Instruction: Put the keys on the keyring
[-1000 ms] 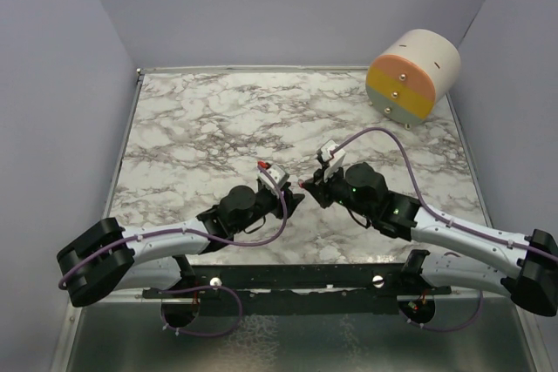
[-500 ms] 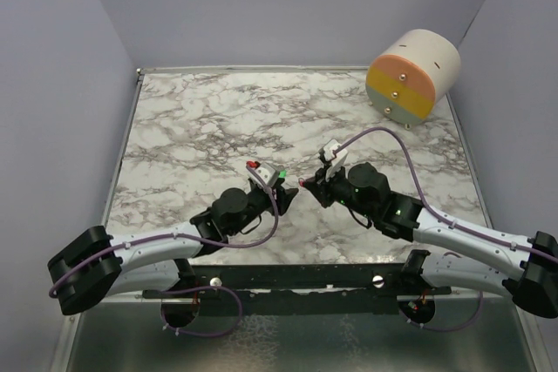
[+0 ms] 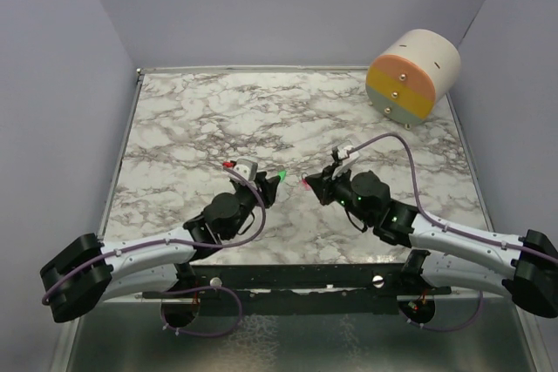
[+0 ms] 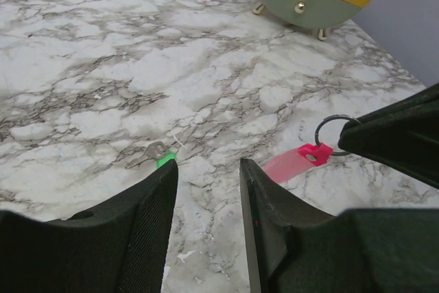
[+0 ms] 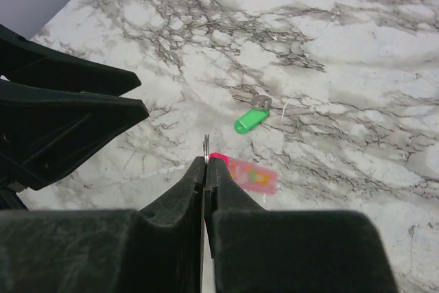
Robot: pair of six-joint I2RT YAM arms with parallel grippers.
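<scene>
**Right jaws pinch the ring, left jaws stand apart**

The right gripper (image 5: 205, 164) has its jaws pressed tight together. They pinch the thin metal keyring (image 4: 332, 135) by its edge, so the ring stands up out of the tips. The pink key (image 4: 291, 165) touches the ring with its bright red end. Its long pale part points away toward 8 o'clock in the left wrist view. I cannot tell if it is already hooked on the ring.

The left gripper (image 4: 208, 167) has its jaws partly open, with bare table showing in the gap. They hold nothing. The green key (image 5: 250, 120) lies flat on the marble table (image 3: 200, 119). Its small grey metal part points toward 11 o'clock in the left wrist view. It sits well below the tip of the left jaw.

From above, the green key is at 10 o'clock from the pink key, near it but apart. The two grippers face each other in the middle of the table. A round striped box (image 3: 413, 76) lies on its side at the table's 1 o'clock corner, far from the keys.
</scene>
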